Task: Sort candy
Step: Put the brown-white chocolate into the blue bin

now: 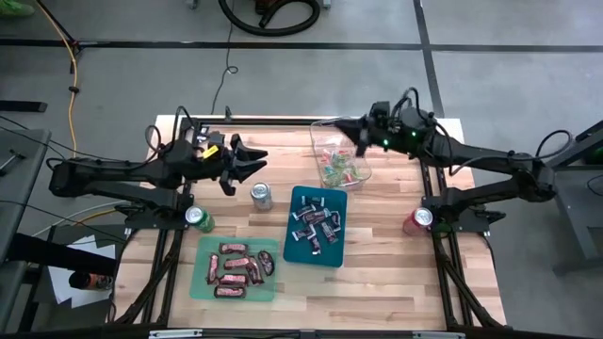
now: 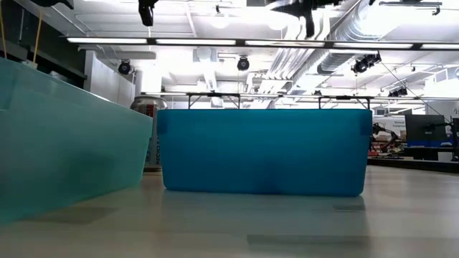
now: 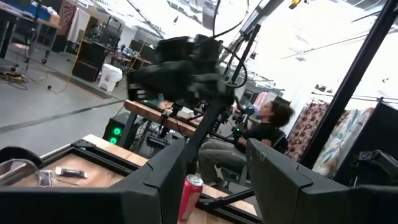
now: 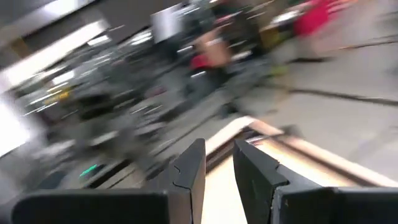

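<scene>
Right gripper (image 1: 359, 143) hangs above the clear tub (image 1: 320, 129), fingers a narrow gap apart, nothing seen between them; its wrist picture is smeared, so the arm looks to be in motion. Left gripper (image 1: 247, 162) hovers left of the tub, fingers (image 3: 163, 174) spread, empty, high up behind the silver can (image 1: 261, 195). Risks, as I judge them: a fast swing could clip the tub rim and tip it, scattering the small bright candies (image 1: 343, 169) inside; the left arm dropping could knock the can. Those candies lie far below the right gripper. Dark silver pieces (image 1: 316, 224) fill the blue tray (image 1: 295, 253) nearer the front edge than the tub; red-brown bars (image 1: 237, 270) lie on the green tray (image 1: 200, 287), further left.
</scene>
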Tool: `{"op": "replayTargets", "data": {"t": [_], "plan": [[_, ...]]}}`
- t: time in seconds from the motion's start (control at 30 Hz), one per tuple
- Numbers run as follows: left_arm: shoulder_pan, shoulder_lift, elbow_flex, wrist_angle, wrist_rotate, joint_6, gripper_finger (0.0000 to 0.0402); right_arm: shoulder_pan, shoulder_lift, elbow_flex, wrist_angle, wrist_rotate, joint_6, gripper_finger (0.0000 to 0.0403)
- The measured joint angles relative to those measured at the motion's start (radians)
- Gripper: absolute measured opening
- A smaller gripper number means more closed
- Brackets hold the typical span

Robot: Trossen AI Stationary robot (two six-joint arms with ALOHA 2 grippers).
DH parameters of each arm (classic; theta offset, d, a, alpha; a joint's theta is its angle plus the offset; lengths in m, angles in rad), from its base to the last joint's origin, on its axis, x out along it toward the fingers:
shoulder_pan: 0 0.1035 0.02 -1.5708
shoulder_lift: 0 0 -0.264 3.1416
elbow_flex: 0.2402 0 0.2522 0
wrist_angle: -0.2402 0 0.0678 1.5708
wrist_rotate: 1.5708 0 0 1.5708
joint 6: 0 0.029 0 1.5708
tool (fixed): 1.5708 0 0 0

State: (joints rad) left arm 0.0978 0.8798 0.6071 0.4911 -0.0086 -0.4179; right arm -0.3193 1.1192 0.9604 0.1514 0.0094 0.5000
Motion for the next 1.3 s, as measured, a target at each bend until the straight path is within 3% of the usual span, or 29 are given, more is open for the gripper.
{"op": "replayTargets", "data": {"t": [0.13, 0.2, 0.43, 0.57, 0.9, 1.3], "plan": [[0.0, -0.011, 0.0, 0.001, 0.0, 0.0, 0.0152, -0.13, 0.013, 0.0, -0.083, 0.197, 0.086, 0.0075], [0.0, -0.012, 0.0, -0.001, -0.007, 0.0, 0.0152, -0.238, 0.018, 0.0, -0.168, 0.224, 0.152, 0.0075], [0.0, -0.013, 0.0, 0.0, -0.115, 0.001, 0.0152, -0.558, 0.124, 0.001, -0.5, 0.12, 0.089, 0.0075], [0.0, -0.013, 0.0, 0.0, -0.194, 0.001, 0.0152, -0.654, 0.237, 0.0, -0.535, 0.056, 0.034, 0.0075], [0.0, -0.013, 0.0, 0.0, -0.215, 0.0, 0.0152, -0.722, 0.51, 0.0, -0.528, -0.202, 0.154, 0.0075], [0.0, -0.013, 0.0, -0.007, -0.215, 0.0, 0.0152, -0.713, 0.609, 0.0, -0.526, -0.067, 0.32, 0.0075]]}}
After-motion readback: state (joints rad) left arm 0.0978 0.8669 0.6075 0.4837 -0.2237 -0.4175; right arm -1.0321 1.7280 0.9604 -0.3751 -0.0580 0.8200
